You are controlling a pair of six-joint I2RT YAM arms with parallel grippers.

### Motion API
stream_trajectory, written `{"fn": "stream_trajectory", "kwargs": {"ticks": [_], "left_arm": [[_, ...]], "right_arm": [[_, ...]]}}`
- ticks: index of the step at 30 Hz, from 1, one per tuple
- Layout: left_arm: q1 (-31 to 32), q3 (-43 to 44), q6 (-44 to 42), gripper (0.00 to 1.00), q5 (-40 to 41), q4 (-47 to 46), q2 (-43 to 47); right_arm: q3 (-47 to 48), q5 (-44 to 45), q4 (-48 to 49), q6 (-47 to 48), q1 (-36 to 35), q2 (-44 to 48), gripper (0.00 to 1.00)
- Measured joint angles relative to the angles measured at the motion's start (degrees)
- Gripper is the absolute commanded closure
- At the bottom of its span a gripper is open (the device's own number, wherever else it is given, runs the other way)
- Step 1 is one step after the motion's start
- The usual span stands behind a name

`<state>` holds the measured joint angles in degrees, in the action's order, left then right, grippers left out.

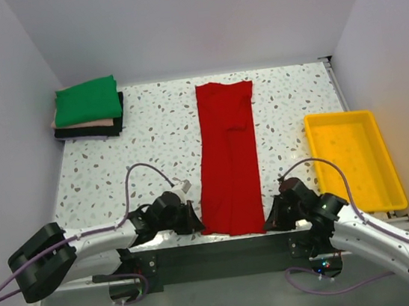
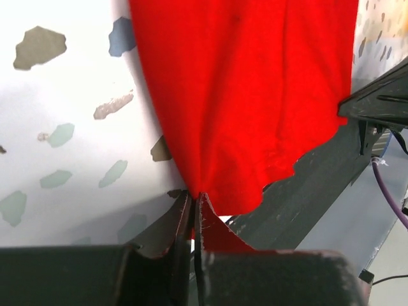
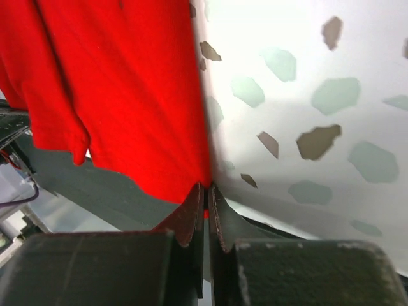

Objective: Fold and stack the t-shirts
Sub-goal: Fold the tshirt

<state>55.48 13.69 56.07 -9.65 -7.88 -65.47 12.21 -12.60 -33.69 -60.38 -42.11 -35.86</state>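
I note left hand (image 2: 194, 199), right hand (image 3: 205, 189) each pinching hem corner of soft red t-shirt (image 1: 227, 150); narrow strip, speckled worktop (image 1: 150, 141).

The bright red soft cloth t-shirt (image 2: 248, 95) lies across the white, grey-speckled table (image 2: 64, 127), filling the upper middle of the view; its wavy lower edge lies over the dark grey front strip (image 2: 312, 185) of the table; the left end effector (image 2: 196, 203) has its two dark fingers (image 2: 169, 226) pressed together on the shirt's near corner, a sliver of red between them; a black angular part (image 2: 379, 102) juts in from the right, with a thin purple cable (image 2: 390, 194) below it.
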Motion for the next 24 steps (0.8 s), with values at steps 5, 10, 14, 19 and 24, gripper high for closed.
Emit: {"fn": "stream_trajectory", "kwargs": {"ticks": [5, 10, 14, 19, 24], "left_arm": [[0.11, 1.64, -0.39, 1.00, 0.33, 4.92, 1.99], [0.15, 8.17, -1.68, 1.00, 1.46, 8.59, 1.66], [-0.42, 14.25, -2.86, 1.00, 2.47, 9.66, -2.23], [-3.91, 21.75, -4.79, 1.00, 3.43, 10.62, -9.44], [-10.12, 28.02, -6.12, 1.00, 3.91, 10.67, -15.32]], "right_arm": [[2.21, 2.78, -5.60, -0.04, -0.24, 4.96, 1.00], [6.99, 5.68, -6.16, -0.02, -0.26, 4.07, 1.00], [10.47, 8.55, -3.87, 0.26, -0.26, -1.46, 1.00], [16.76, 13.97, 0.07, 1.86, -0.11, -11.19, 1.00], [25.22, 18.47, 5.11, 4.83, 3.23, -22.08, 1.00]]}}
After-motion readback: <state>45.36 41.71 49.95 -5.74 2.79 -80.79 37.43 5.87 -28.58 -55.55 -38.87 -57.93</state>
